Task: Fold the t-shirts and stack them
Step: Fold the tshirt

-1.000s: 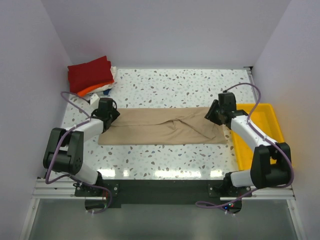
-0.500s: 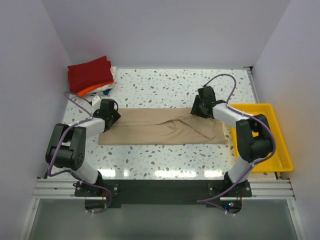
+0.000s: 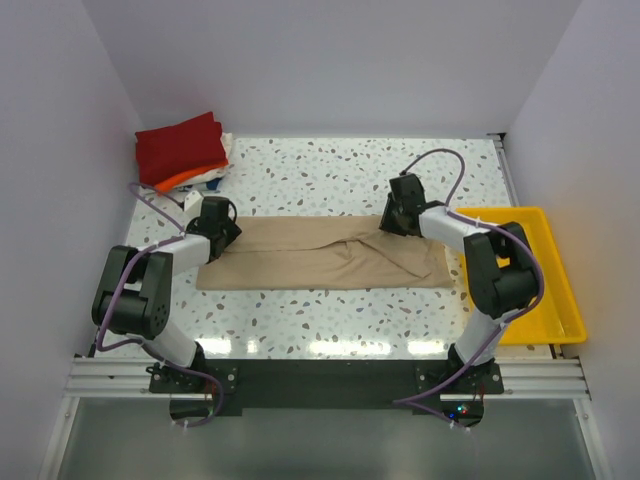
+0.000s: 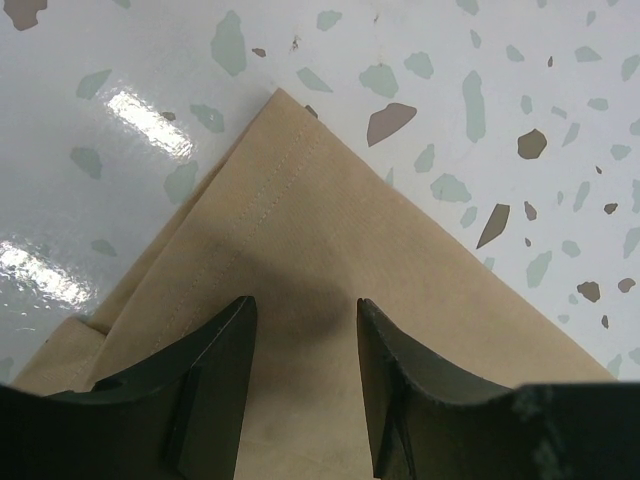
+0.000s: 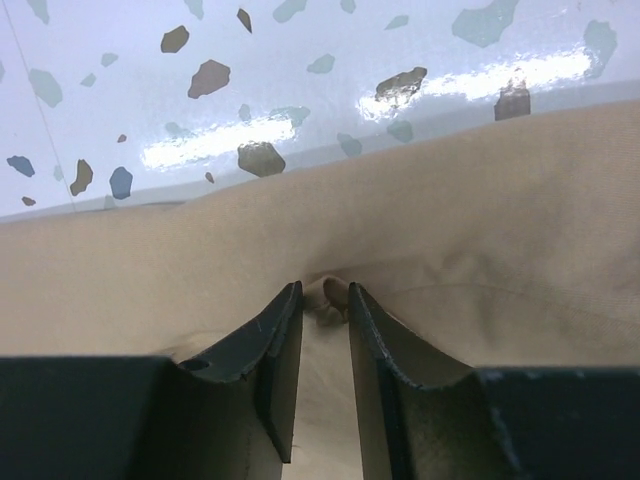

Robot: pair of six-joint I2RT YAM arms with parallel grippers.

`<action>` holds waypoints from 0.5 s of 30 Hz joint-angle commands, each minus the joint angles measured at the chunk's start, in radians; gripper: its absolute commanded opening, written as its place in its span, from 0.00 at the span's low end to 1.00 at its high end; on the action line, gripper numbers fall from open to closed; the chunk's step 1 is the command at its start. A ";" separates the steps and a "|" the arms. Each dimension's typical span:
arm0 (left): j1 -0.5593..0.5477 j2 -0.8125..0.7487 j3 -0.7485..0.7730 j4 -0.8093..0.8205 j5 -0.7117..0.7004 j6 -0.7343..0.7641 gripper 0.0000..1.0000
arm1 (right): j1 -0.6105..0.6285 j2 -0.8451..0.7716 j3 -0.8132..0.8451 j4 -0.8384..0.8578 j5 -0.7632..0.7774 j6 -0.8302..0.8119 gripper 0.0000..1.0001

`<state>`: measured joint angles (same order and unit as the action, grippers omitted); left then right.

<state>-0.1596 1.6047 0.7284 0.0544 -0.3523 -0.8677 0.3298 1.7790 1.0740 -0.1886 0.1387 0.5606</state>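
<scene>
Over the last second my right claw has slid inward from the tray end of the tan t-shirt along its far edge. It now sits well clear of the yellow tray, roughly over an inner fold line, while the left claw has not moved from the shirt's far left corner. I read that as re-gripping for the next fold rather than progress on it, since the shirt lies in the same long band across the middle of the desk, well apart from the pile. From the right wrist, the jaws are drawn nearly together with a small pucker of cloth between their tips. It looks pinched on the shirt, though the bite is thin and I would not swear to it. The left claw's jaws stand apart over the stitched corner, holding nothing. The cloth is soft and matte with a double-stitched hem; the desk is glossy speckled terrazzo. At the far left corner the dark red t-shirt lies folded on top of an orange t-shirt.
</scene>
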 commanded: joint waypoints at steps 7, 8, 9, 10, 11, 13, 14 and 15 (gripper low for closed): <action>-0.005 0.003 0.035 0.018 -0.027 0.021 0.49 | 0.028 -0.107 -0.055 0.051 -0.016 0.038 0.08; -0.004 0.004 0.035 0.018 -0.027 0.021 0.49 | 0.029 -0.118 -0.062 0.048 -0.030 0.038 0.07; -0.004 0.004 0.035 0.018 -0.028 0.019 0.49 | 0.029 -0.144 -0.078 0.048 -0.033 0.039 0.06; -0.004 0.004 0.032 0.018 -0.028 0.019 0.49 | 0.034 -0.156 -0.088 0.046 -0.039 0.041 0.04; -0.004 0.004 0.034 0.018 -0.028 0.021 0.49 | 0.035 -0.174 -0.097 0.046 -0.042 0.044 0.04; -0.004 0.004 0.032 0.016 -0.030 0.021 0.49 | 0.037 -0.220 -0.127 0.047 -0.059 0.050 0.04; -0.004 0.006 0.031 0.016 -0.030 0.021 0.49 | 0.043 -0.236 -0.140 0.048 -0.066 0.051 0.04; -0.004 0.004 0.029 0.016 -0.030 0.022 0.49 | 0.046 -0.249 -0.161 0.048 -0.071 0.056 0.04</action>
<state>-0.1596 1.6047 0.7292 0.0540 -0.3523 -0.8677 0.3622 1.5990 0.9489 -0.1719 0.0917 0.5938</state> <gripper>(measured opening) 0.487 0.046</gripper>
